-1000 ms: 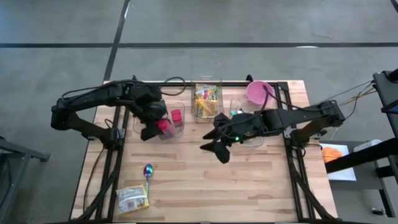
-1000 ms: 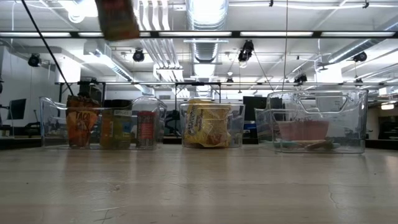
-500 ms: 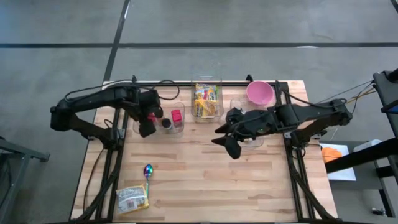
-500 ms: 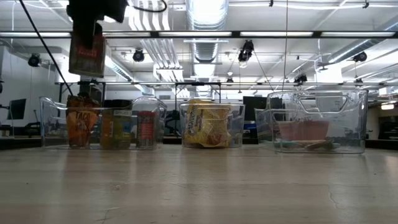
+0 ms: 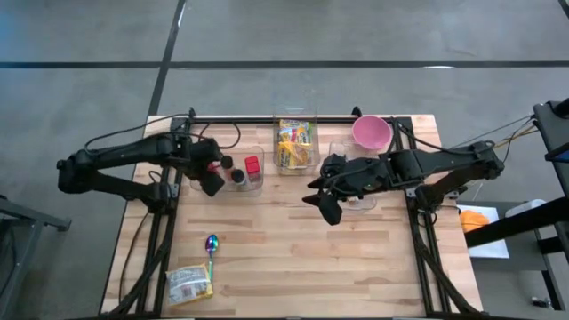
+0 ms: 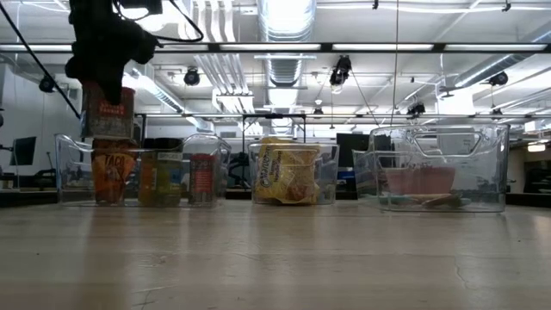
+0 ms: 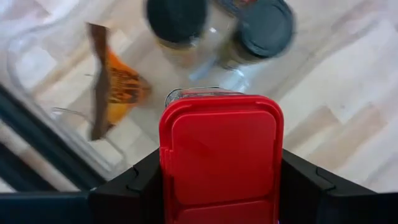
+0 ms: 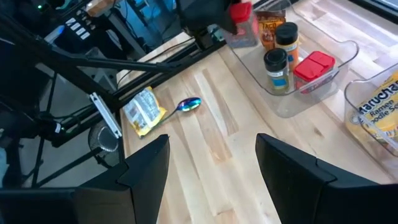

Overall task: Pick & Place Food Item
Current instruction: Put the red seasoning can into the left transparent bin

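Left gripper [image 7: 221, 186]: clamped on a red-lidded spice jar [image 7: 219, 158], one dark finger on each side of the lid; in the high view it sits at about 9 o'clock from the table's middle.
Task's thing: the red-lidded spice jar [image 6: 108, 102] hangs upright in the air, directly above the left end of the clear plastic bin on the left [image 6: 65, 168], not touching it in the low view.
Left bin contents: an orange snack packet [image 7: 118, 87] standing at the end nearest the table edge, two dark-capped spice bottles [image 8: 276, 70] standing side by side, and another red-lidded container [image 5: 252, 166] at the bin's inner end.
Right gripper [image 8: 208, 168]: fingers apart with nothing between them, hovering over bare wood at about 3 o'clock from the table's middle, just in front of the right-hand bin.
Middle bin [image 6: 258, 176]: clear plastic, holding yellow noodle packets [image 5: 293, 142], at about 12 o'clock.
Right bin [image 6: 495, 164]: clear plastic, partly under the right arm in the high view.
Pink round bowl [image 5: 371, 132]: at about 1 o'clock, near the far edge, beside the right bin.
Iridescent metal spoon [image 5: 212, 244]: on the wood at about 7 o'clock.
Pale foil snack bag [image 5: 189, 284]: near the front-left corner, just beyond the spoon's handle.
Table [image 5: 267, 258]: light wooden slats.
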`<state>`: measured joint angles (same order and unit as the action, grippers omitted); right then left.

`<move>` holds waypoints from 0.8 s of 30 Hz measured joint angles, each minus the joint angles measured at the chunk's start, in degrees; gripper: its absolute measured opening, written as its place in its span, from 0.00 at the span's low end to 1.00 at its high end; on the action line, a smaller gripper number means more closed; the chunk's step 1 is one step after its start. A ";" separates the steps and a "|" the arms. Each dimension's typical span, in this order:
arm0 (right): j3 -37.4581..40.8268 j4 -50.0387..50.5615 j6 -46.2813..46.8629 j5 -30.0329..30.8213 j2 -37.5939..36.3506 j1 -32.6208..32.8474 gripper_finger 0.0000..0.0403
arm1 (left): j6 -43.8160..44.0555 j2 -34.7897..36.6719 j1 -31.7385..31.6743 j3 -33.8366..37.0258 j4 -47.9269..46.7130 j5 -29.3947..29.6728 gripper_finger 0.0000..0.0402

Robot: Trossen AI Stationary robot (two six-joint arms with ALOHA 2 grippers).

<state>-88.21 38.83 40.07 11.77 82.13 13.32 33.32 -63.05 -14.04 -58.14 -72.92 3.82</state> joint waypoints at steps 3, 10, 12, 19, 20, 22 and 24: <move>0.03 -0.02 -0.08 -0.06 0.00 0.07 0.58 | 0.33 -0.57 -0.05 0.37 -0.06 2.91 0.54; 0.05 -0.02 -0.20 -0.04 0.00 0.02 0.58 | -0.31 -1.54 -0.43 0.37 1.13 4.24 0.54; 0.05 -0.09 -0.22 -0.07 0.00 0.04 0.58 | -1.08 -1.72 -0.78 0.37 1.15 4.36 0.54; 0.05 -0.10 -0.03 -0.20 0.00 0.04 0.58 | -1.85 -2.82 -1.73 3.26 3.47 4.65 0.54; 0.05 -0.09 -0.03 -0.20 0.00 0.04 0.58 | -1.94 -2.81 -1.82 4.02 4.10 4.55 0.54; 0.05 -0.10 -0.02 -0.22 0.00 0.04 0.58 | -1.95 -2.79 -1.95 5.46 4.29 4.51 0.54; 0.05 -0.09 -0.07 -0.22 0.00 0.04 0.58 | -1.88 -2.75 -2.10 6.48 4.80 4.12 0.54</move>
<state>-88.16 38.74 40.00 11.55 82.13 13.37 31.44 -65.80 -16.14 -51.67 -68.13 7.94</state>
